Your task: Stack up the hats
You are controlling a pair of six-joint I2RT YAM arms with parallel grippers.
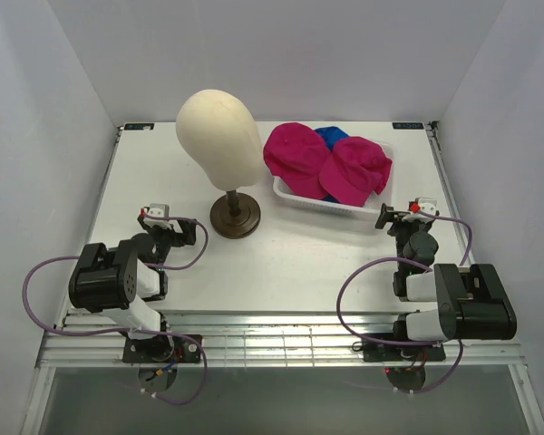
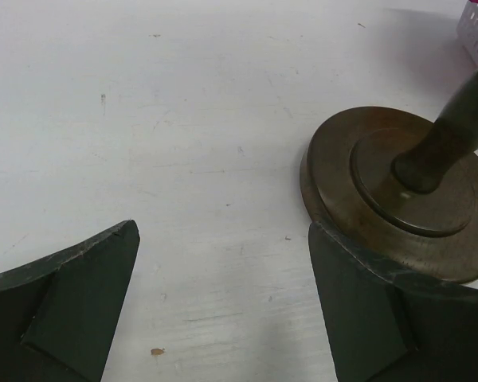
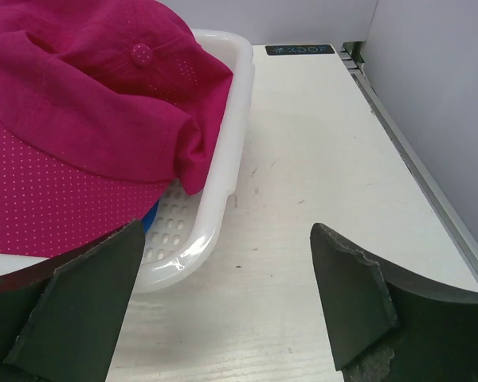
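Start-of-task scene from above: no hat lifted yet. Hats sit heaped in a white basket (image 1: 295, 201) at the back right of the tabletop (image 1: 299, 263). Left pink hat (image 1: 295, 159) and right pink hat (image 1: 358, 168) lie on top, side by side, w/ blue hat fabric (image 1: 329, 136) showing between and behind them; can't tell how many blue ones there are. Cream mannequin head (image 1: 219, 136) on a dark round stand (image 1: 235, 217) stands just left of the basket.

Left gripper (image 1: 156, 217) is low beside the stand's base, jaws spread wide, nothing between them. Right gripper (image 1: 406, 210) sits just off the basket's near right corner, jaws also wide apart & empty. Its wrist view shows the right pink hat lying inside the basket rim.

Judged step: first pick. Next move prob. calls for the R arm to reach fwd-left over the rim and pinch soft crown fabric, not the plastic wall.

Room: open tabletop in front of the basket and between the arms would suit a stack. Right wall (image 1: 517, 136) and tabletop edge are near the R arm; the stand is close to the L arm.
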